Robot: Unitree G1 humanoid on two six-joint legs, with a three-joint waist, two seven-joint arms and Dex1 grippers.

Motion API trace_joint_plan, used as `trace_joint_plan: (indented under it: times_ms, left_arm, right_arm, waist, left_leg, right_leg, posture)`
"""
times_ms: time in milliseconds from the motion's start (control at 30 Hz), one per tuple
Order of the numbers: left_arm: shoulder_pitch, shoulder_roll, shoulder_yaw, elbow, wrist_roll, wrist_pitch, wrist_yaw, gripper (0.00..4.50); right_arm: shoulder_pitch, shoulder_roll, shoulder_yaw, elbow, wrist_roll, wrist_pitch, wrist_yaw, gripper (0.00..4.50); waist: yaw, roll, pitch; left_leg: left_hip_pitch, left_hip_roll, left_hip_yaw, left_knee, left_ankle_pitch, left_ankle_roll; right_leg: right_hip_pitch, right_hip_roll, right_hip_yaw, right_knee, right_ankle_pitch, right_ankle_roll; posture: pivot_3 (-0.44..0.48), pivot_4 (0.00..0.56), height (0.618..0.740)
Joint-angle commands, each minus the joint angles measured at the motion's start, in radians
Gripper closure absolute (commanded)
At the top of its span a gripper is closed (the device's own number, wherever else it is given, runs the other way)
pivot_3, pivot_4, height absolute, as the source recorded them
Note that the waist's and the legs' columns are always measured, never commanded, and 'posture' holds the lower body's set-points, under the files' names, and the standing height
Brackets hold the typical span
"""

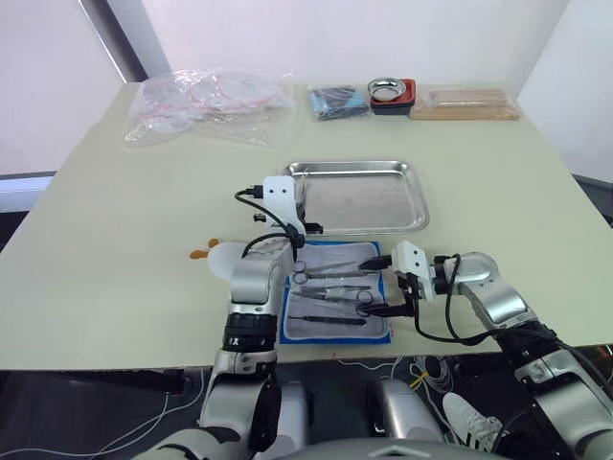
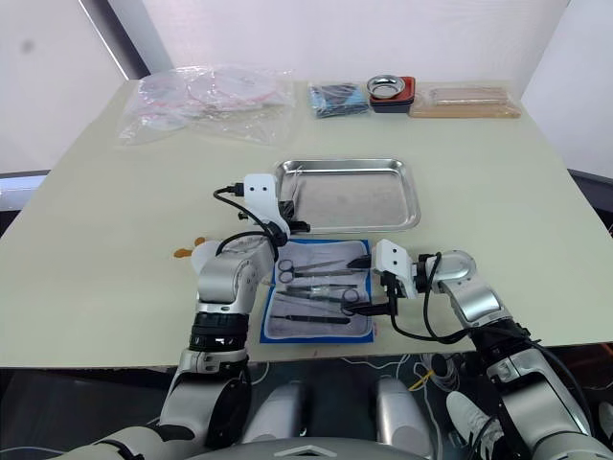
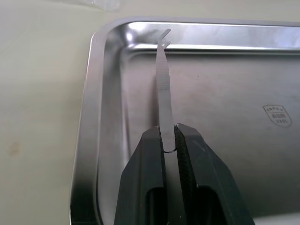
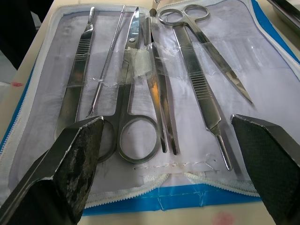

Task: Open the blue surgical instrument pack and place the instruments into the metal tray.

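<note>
The tray (image 1: 359,196) lies far of the open pack (image 1: 337,305). My left gripper (image 3: 169,140) clamps a hooked tool (image 3: 162,89) over the tray's left end; I should release it now. My right gripper (image 4: 166,154) is spread above the remaining instruments (image 4: 154,84), which its wrist view details.
</note>
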Motion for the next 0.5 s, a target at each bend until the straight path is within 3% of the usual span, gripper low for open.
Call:
trace_joint_plan:
  times_ms: [33,133,167,267,433,500]
  left_arm:
    - [-0.028,-0.008,0.005,-0.016,-0.001,-0.002,0.013,4.46]
    - [-0.025,-0.011,0.001,-0.020,0.006,0.006,0.026,4.46]
    - [-0.022,-0.013,0.001,-0.023,0.007,0.009,0.030,3.82]
    - [-0.016,-0.016,0.005,-0.029,0.006,0.009,0.037,2.85]
    - [-0.019,-0.015,0.007,-0.037,-0.001,0.003,0.031,0.50]
    - [-0.020,-0.006,0.006,-0.048,-0.004,-0.006,0.019,0.50]
  right_arm:
    - [0.065,-0.023,0.071,0.122,-0.116,0.060,-0.031,0.00]
    - [0.063,-0.024,0.069,0.121,-0.115,0.062,-0.031,0.00]
    - [0.063,-0.024,0.068,0.120,-0.114,0.063,-0.032,0.00]
    - [0.064,-0.026,0.065,0.118,-0.113,0.064,-0.032,0.00]
    - [0.068,-0.031,0.065,0.113,-0.113,0.065,-0.031,0.00]
    - [0.068,-0.032,0.064,0.111,-0.112,0.066,-0.031,0.00]
  waist:
    - [0.000,0.000,0.000]
    - [0.000,0.000,0.000]
    - [0.000,0.000,0.000]
    - [0.000,0.000,0.000]
    - [-0.001,0.000,0.000]
    - [-0.001,0.000,0.000]
  left_leg:
    - [0.000,0.000,0.000,0.000,0.000,0.000]
    - [0.000,0.000,0.000,0.000,0.000,0.000]
    - [0.000,0.000,0.000,0.000,0.000,0.000]
    - [0.000,0.000,0.000,0.000,0.000,0.000]
    - [0.000,0.000,0.000,0.000,0.000,0.000]
    - [0.000,0.000,0.000,0.000,0.000,0.000]
  right_leg:
    - [0.000,0.000,0.000,0.000,0.000,0.000]
    - [0.000,0.000,0.000,0.000,0.000,0.000]
    - [0.000,0.000,0.000,0.000,0.000,0.000]
    - [0.000,0.000,0.000,0.000,0.000,0.000]
    - [0.000,0.000,0.000,0.000,0.000,0.000]
    - [0.000,0.000,0.000,0.000,0.000,0.000]
  posture:
    - [0.000,0.150,0.740]
    - [0.000,0.150,0.740]
    - [0.000,0.150,0.740]
    - [0.000,0.150,0.740]
    - [0.000,0.150,0.740]
    - [0.000,0.150,0.740]
